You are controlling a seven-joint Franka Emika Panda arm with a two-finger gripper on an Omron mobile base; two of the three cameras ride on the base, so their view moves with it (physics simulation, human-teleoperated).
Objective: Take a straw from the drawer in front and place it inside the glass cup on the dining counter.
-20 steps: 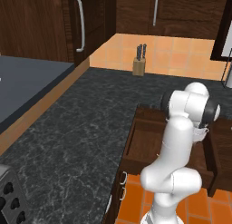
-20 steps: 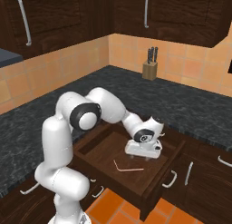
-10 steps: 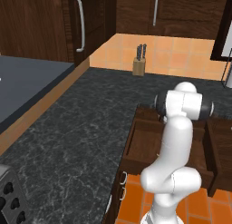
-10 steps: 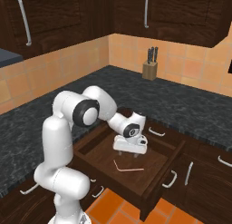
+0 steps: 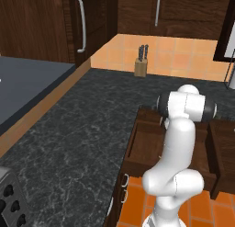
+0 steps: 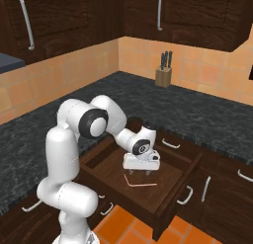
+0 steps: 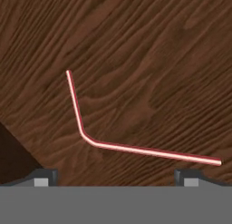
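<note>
Dark wood grain of the open drawer (image 6: 170,186) floor backs the hand view, where the gripper (image 7: 117,175) hangs with its jaws spread wide and nothing between them, only the very tips of its two fingers (image 7: 44,177) showing at the lower edge. One straw (image 7: 113,147) lies flat on that floor just beyond the tips, bent into an elbow, its stripes too fine to make out. From the left base view the arm's own body hides most of the drawer's inside, and on the black speckled counter (image 5: 92,129) stands one knife block (image 6: 163,76) whose knives are too small to count, no writing readable anywhere.
</note>
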